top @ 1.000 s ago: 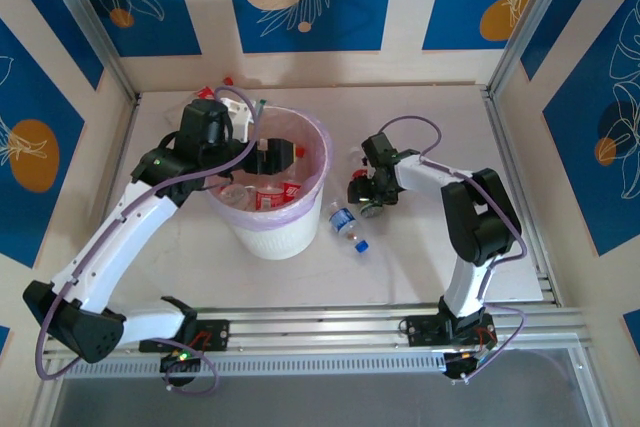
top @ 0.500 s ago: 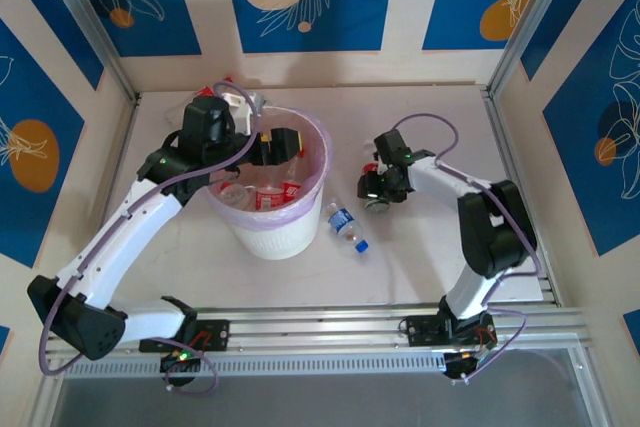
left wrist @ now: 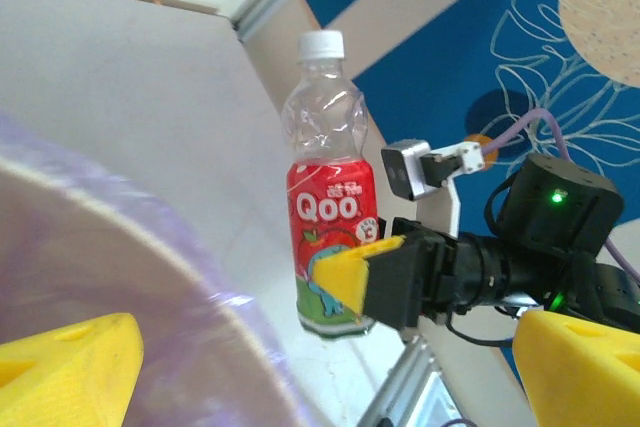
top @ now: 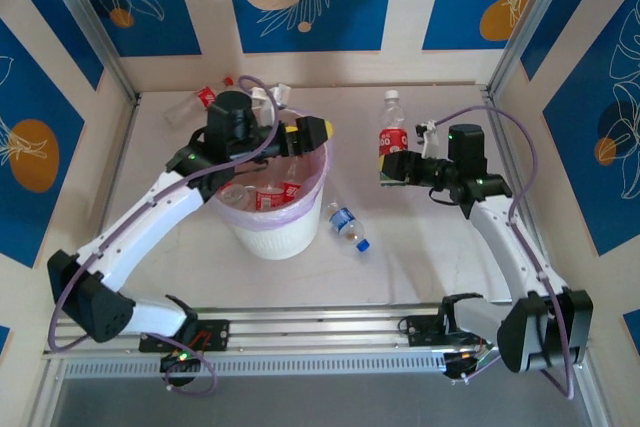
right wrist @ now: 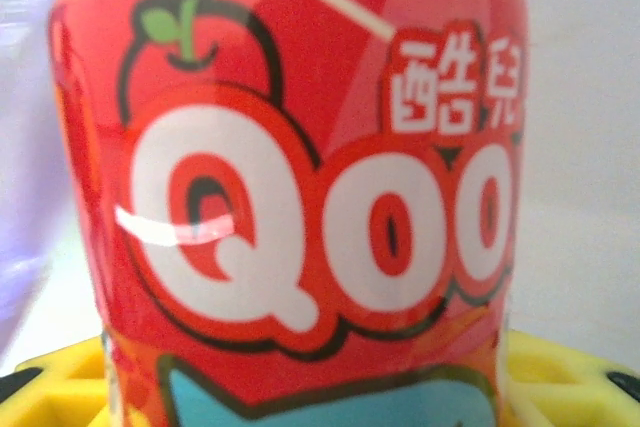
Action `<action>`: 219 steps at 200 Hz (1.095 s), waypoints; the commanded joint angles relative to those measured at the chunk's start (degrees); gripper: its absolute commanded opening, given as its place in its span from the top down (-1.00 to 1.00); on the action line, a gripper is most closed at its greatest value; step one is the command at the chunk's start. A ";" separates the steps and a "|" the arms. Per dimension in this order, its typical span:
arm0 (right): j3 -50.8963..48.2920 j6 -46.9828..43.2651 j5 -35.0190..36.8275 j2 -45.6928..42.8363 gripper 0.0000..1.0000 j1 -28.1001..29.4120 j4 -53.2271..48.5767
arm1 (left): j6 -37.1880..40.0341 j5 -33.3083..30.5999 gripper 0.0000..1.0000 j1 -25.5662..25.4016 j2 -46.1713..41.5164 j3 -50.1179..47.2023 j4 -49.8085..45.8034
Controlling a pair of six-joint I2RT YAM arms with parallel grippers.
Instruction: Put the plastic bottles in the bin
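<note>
While left gripper (top: 308, 131) wide apart over bin (top: 270, 239), right gripper (top: 390, 169) tight on bottle (top: 391, 137).

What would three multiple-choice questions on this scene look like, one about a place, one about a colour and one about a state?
1. Where is the blue-capped bottle?
A. Lying on the table right of the bin
B. Inside the bin
C. Standing by the back wall

2. What colour is the cap of the Qoo bottle?
A. Red
B. Green
C. White

3. What state are the right fingers in?
A. Open above the table
B. Shut on the Qoo bottle, held upright
C. Shut on nothing

Answers:
1 A: the top view shows it on its side on bare table beside the bin.
2 C: the left wrist view shows a white cap above the red label.
3 B: the yellow fingers clamp the bottle low on its label, with the cap up.
</note>
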 commanded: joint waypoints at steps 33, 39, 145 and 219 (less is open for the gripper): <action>1.61 0.86 -15.74 -5.09 0.09 2.87 2.98 | -2.72 3.20 -0.90 -5.57 6.94 5.61 7.71; 1.99 0.93 -16.00 -5.25 0.09 3.45 2.88 | -2.67 3.25 -0.90 -6.03 7.70 6.30 7.85; 5.94 5.89 -15.27 -3.61 0.09 9.19 7.84 | -1.05 3.74 -0.79 -9.05 12.50 11.04 6.86; 11.35 4.52 -13.54 -0.33 0.09 13.14 5.97 | 2.48 1.81 -0.79 -8.05 10.61 13.99 2.45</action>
